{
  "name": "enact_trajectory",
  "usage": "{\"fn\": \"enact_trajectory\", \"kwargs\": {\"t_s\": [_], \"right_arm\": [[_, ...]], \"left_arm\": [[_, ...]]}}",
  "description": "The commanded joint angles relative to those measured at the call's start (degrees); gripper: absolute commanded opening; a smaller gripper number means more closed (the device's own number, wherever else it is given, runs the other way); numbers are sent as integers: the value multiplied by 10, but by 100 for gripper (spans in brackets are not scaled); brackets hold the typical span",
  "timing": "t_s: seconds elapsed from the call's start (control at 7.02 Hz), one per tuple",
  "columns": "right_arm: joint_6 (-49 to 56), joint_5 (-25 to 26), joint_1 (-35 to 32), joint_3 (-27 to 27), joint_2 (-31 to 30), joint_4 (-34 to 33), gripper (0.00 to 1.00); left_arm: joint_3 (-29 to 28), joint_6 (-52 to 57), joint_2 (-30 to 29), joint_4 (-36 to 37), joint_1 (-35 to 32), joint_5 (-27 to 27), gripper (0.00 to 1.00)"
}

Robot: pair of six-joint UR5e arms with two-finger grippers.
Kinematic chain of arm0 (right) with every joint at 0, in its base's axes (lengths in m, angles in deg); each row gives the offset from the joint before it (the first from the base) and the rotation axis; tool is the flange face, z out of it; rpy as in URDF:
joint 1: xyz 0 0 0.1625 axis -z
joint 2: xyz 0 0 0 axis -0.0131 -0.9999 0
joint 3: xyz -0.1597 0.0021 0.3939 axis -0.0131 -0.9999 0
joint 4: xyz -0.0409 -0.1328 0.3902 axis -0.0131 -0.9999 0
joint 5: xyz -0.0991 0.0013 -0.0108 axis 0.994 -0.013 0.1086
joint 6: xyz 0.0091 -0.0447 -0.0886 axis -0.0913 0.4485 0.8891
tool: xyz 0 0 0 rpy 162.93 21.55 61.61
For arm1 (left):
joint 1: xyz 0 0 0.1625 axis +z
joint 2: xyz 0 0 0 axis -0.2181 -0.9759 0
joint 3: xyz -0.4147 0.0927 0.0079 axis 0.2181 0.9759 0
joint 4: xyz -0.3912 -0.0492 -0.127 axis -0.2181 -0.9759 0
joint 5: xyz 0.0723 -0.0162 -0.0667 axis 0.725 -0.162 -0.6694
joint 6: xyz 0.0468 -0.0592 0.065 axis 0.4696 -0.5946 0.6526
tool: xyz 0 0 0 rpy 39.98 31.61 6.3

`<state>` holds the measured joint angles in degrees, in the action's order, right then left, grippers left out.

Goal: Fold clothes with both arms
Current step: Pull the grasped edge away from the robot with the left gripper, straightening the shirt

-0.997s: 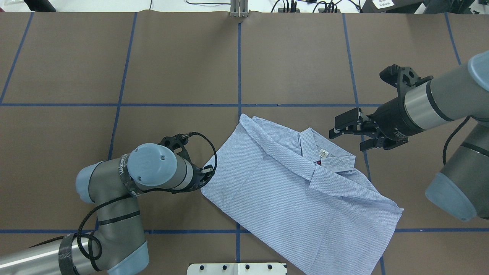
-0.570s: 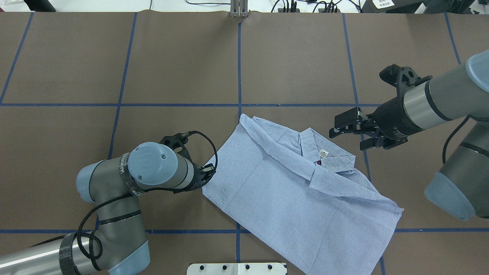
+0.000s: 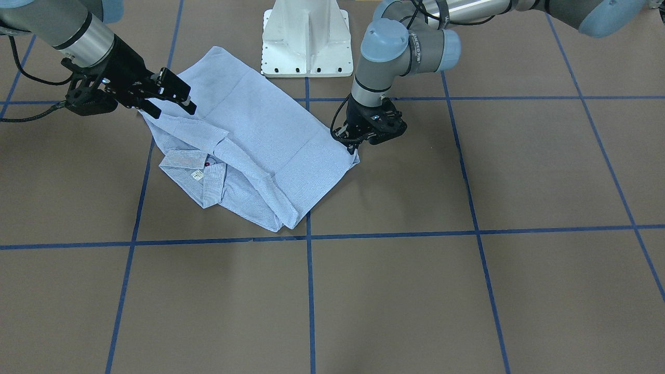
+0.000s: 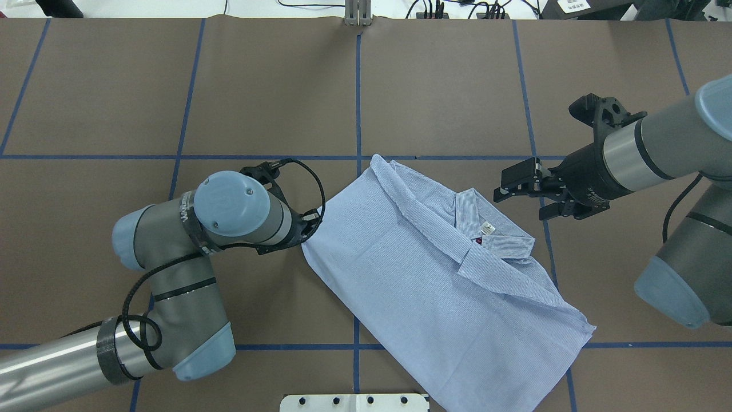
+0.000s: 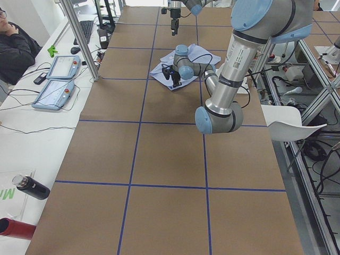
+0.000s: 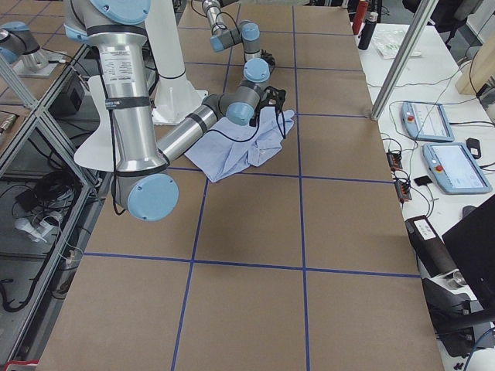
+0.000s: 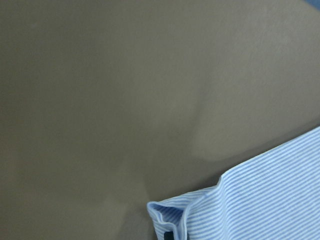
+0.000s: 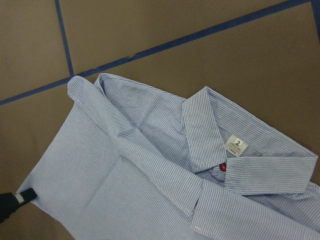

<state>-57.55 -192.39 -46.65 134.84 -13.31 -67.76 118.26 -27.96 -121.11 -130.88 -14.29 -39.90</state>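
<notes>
The light blue striped shirt [image 4: 400, 269] lies folded near the table's middle, collar and white label [image 4: 486, 228] facing up. My left gripper [image 4: 305, 239] is shut on the shirt's left corner, low at the table; the same pinch shows in the front view [image 3: 354, 146]. In the left wrist view that folded shirt corner [image 7: 200, 212] sits at the bottom edge. In the right wrist view the shirt [image 8: 150, 170] fills the frame, with one black fingertip [image 8: 15, 200] of the left gripper at its corner. My right gripper [image 4: 527, 197] hangs open just right of the collar, holding nothing.
The white pedestal base [image 3: 306, 31] stands at the near edge behind the shirt. Blue tape lines [image 4: 358, 103] grid the brown table. A person [image 5: 13, 48] sits beside teach pendants [image 5: 56, 79] on the side bench.
My left arm has moved away from the robot's base with the shirt corner, and the shirt has slid and turned that way. The right gripper has barely shifted.
</notes>
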Motion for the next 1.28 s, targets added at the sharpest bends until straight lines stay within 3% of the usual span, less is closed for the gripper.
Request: {"fn": "enact_trajectory", "kwargs": {"t_s": [0.0, 0.28, 0.57, 1.0, 1.14], "right_arm": [[0, 14, -1, 1, 4, 1, 100], [0, 27, 0, -1, 4, 1, 100], [0, 40, 1, -7, 5, 1, 100], [0, 42, 1, -17, 19, 1, 100], [0, 42, 2, -17, 19, 1, 100]], "left_arm": [[-43, 45, -30, 0, -46, 19, 0], [-111, 81, -69, -23, -73, 37, 0], [-173, 93, -95, -86, -84, 99, 0], [-298, 146, -123, -295, -91, 196, 0], [-317, 156, -134, -320, -94, 214, 0]]}}
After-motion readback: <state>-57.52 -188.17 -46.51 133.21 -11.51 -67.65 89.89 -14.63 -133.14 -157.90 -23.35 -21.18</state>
